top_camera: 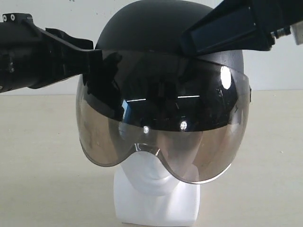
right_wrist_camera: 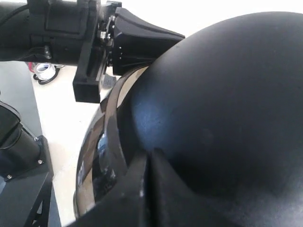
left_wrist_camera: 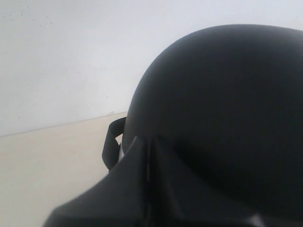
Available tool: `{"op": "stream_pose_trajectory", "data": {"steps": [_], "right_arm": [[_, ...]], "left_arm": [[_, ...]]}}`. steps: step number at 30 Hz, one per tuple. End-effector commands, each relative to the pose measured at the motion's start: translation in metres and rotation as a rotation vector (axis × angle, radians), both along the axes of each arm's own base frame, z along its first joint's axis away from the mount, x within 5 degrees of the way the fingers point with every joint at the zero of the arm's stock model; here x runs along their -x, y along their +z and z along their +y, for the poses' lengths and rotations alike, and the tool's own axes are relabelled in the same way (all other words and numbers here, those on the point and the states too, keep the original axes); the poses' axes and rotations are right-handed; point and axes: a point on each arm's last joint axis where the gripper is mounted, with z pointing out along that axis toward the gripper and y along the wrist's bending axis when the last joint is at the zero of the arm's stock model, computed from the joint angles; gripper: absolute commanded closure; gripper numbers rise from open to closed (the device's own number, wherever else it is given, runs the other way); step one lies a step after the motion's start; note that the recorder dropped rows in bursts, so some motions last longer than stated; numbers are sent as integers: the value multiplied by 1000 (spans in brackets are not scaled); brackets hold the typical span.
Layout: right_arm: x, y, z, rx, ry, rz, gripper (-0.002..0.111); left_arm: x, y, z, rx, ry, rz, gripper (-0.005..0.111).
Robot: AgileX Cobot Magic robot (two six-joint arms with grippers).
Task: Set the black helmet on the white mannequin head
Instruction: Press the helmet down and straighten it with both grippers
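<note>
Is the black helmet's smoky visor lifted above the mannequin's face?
No, the smoky visor of the matte black rounded helmet covers the face of the smooth white mannequin head.

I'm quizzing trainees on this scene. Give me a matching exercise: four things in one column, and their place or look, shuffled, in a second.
1 black helmet
2 white mannequin head
3 visor
4 left hand

a stands on the table
b smoky, see-through
c shut, at the helmet's side
d sits on the mannequin head

Pairs: 1-d, 2-a, 3-b, 4-c
</note>
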Motion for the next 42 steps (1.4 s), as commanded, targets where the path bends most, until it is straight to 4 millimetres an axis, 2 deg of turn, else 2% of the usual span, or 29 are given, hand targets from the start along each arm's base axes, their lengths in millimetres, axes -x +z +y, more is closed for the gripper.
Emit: {"op": "stream_pose_trajectory", "data": {"steps": [1,6,15,28,33,42], "right_arm": [[-4,-10,2,49,32,36,108],[-9,-13,4,50,24,45,108],[-10,-15,5,56,32,55,108],[-9,-15,5,56,33,58,108],[-10,-15,4,58,29,53,108],[-12,-14,4,48,7,37,108]], "left_arm": [[9,-17,-25,54,-214,84,102],[9,-19,-25,52,-214,87,102],[12,-33,-22,61,-200,141,102],[14,-33,-25,82,-230,150,102],[19,-24,-22,104,-243,122,102],[33,5,4,98,-157,-13,102]]}}
